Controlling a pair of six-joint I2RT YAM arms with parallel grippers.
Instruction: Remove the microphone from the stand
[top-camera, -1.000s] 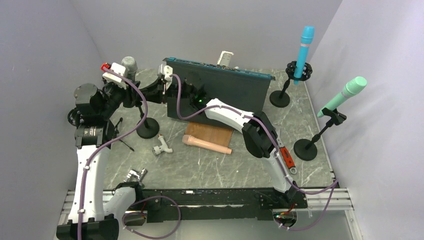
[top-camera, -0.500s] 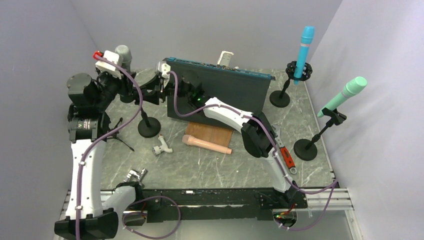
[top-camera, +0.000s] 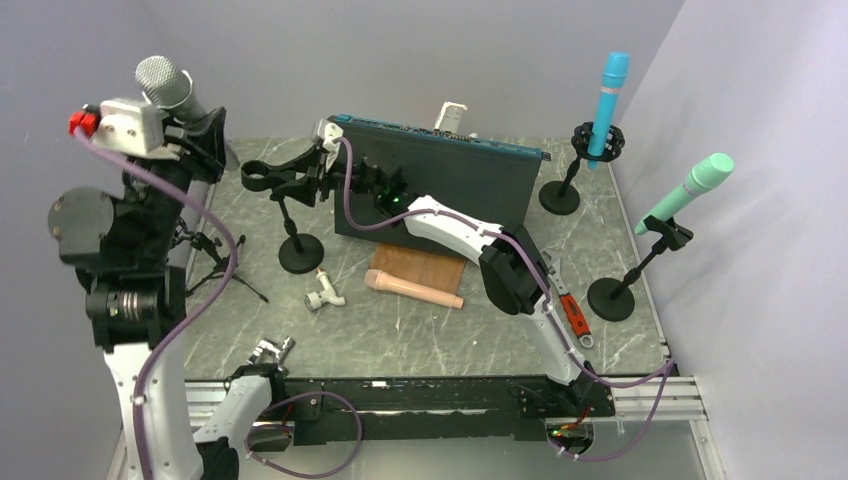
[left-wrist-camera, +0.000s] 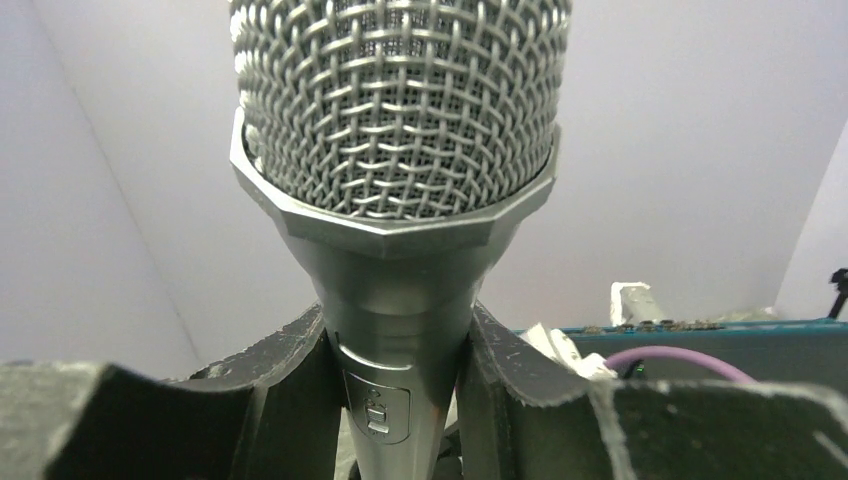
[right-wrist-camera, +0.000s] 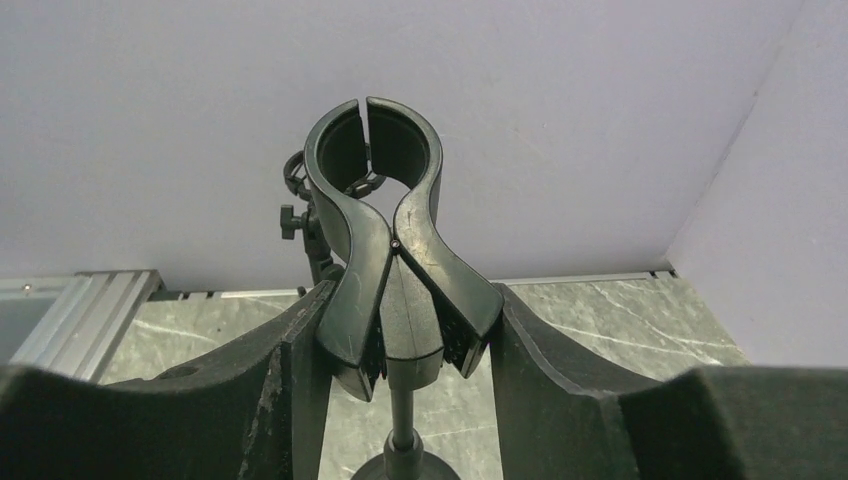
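silver-mesh microphone (top-camera: 160, 80) sits clamped between the left gripper's (top-camera: 200, 125) fingers, high over the worktop's (top-camera: 450, 330) far left corner; right gripper's (right-wrist-camera: 400, 330) fingers flank the stand clip (right-wrist-camera: 360, 230), grip unclear.

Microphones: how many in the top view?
4: silver one in the left pincer, blue one on the back-right stand, green one on the right stand, pink one lying centre. More may be hidden.

The microphone (left-wrist-camera: 400, 110) is silver with mesh, the stand (right-wrist-camera: 385, 250) black, the table (top-camera: 450, 335) grey-marbled.
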